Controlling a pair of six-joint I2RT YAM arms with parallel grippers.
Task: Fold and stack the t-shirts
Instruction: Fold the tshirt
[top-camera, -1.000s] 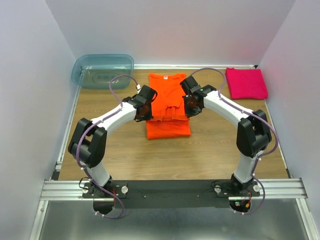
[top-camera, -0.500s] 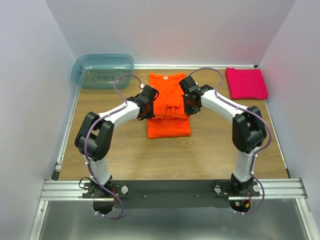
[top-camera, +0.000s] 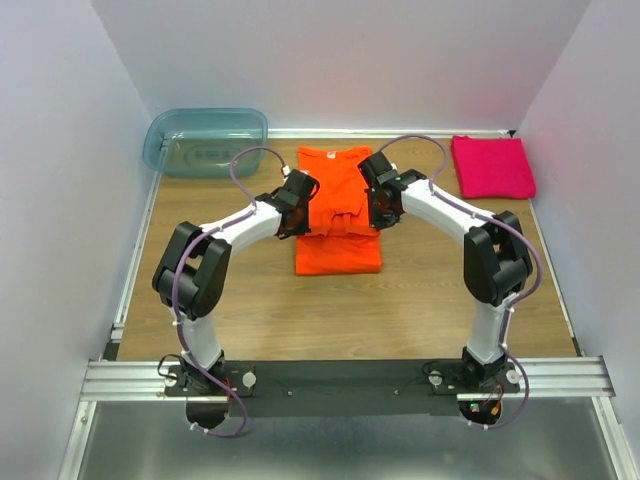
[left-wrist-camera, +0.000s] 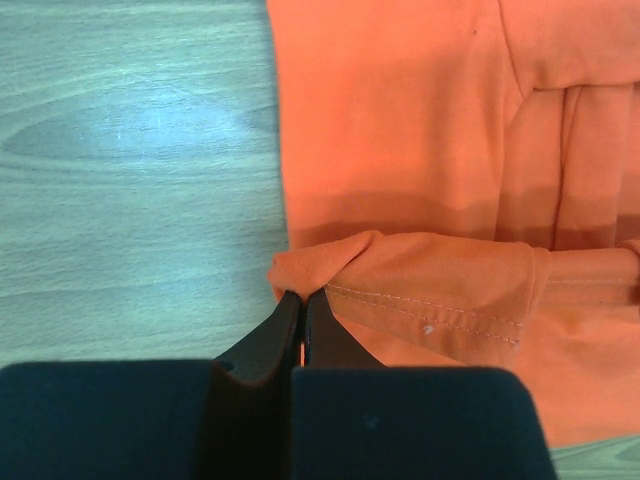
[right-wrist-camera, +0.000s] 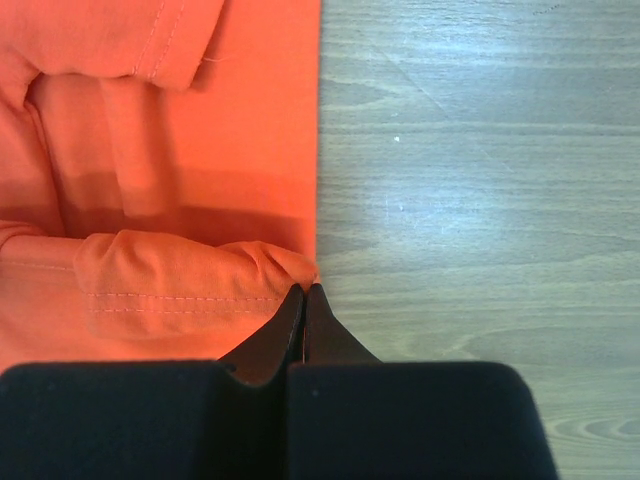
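Observation:
The orange t-shirt (top-camera: 338, 205) lies in the middle of the table, its bottom part lifted and doubled over toward the collar. My left gripper (left-wrist-camera: 302, 297) is shut on the hem's left corner (left-wrist-camera: 310, 265) of the orange t-shirt (left-wrist-camera: 400, 150). My right gripper (right-wrist-camera: 303, 290) is shut on the hem's right corner (right-wrist-camera: 270, 262) of the orange t-shirt (right-wrist-camera: 200, 120). In the top view, the left gripper (top-camera: 291, 222) and right gripper (top-camera: 381, 215) flank the shirt. The magenta-pink t-shirt (top-camera: 492, 166) lies folded square at the back right.
A translucent blue-green tub (top-camera: 205, 140) stands at the back left corner. White walls close in the wooden table (top-camera: 340, 310) on three sides. A metal rail (top-camera: 340, 378) runs along the near edge, carrying both arm bases.
Both grippers have carried the orange hem a little farther toward the back of the table, and the arms' elbows have shifted inward. In the last half second almost nothing moved.

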